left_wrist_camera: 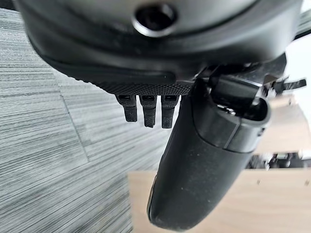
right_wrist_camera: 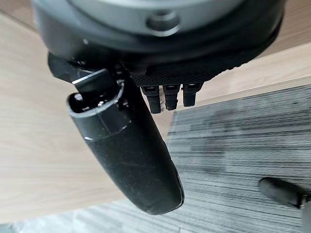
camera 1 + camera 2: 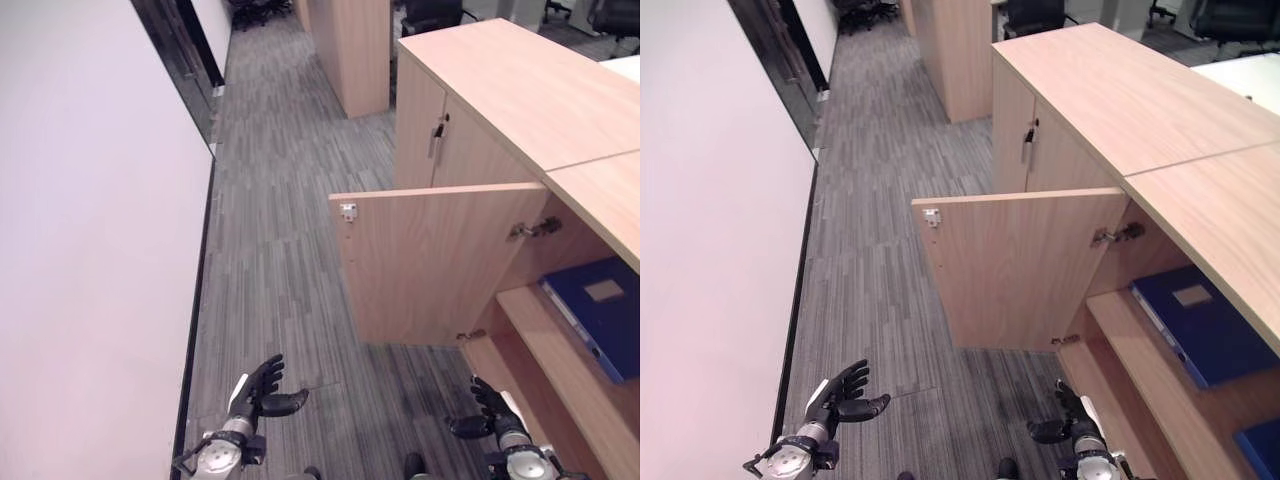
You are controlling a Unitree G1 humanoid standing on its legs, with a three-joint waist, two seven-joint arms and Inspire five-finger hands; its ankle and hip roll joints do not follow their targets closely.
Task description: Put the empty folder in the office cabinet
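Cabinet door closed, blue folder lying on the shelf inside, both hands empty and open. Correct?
Not quite: the cabinet door stands open, as the right eye view shows. The blue folder does lie on the shelf inside, and the left hand and right hand are open and empty.

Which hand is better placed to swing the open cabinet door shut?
Probably the left hand: open, on the door's outer side. The right hand, also open, sits by the hinges and the shelved blue folder.
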